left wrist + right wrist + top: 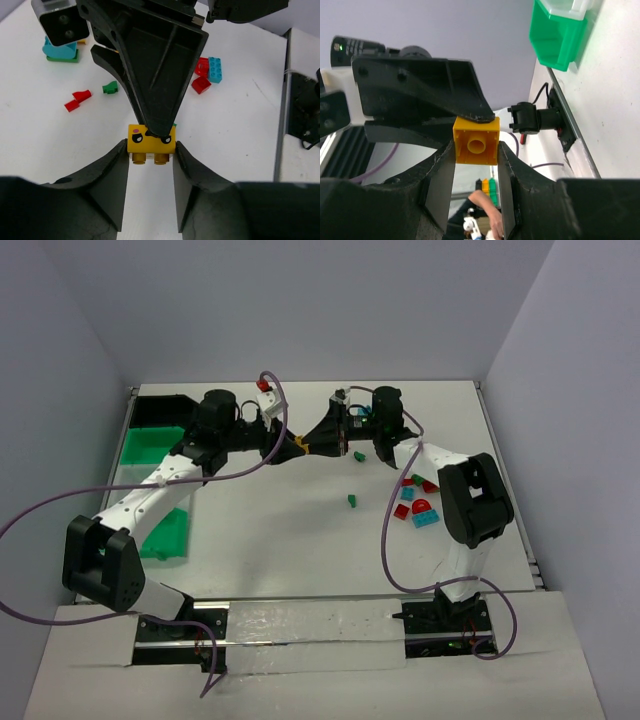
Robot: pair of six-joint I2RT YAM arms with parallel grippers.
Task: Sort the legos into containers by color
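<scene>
**A:** Where's the yellow brick (pixel 142 142)?

**B:** Off the surface (pixel 300 550), over its middle toward the far edge. My left hand (pixel 150 150) is clamped on two of its sides, and my right hand (pixel 476 150) grips it too, tip to tip.

**A:** What's around?

**B:** From above I see one green brick (pixel 352 501) mid-surface and a second green brick (pixel 357 455) under the hands. A cluster of red and blue bricks (pixel 424 508) lies beside my right arm (pixel 470 500). Along the left edge I count one black container (pixel 160 412) and two green containers (pixel 140 448), partly behind my left arm (pixel 150 495).

**A:** Do the wrist views add anything?

**B:** The left one shows a painted face on the brick. The right one shows its hollow underside.
</scene>
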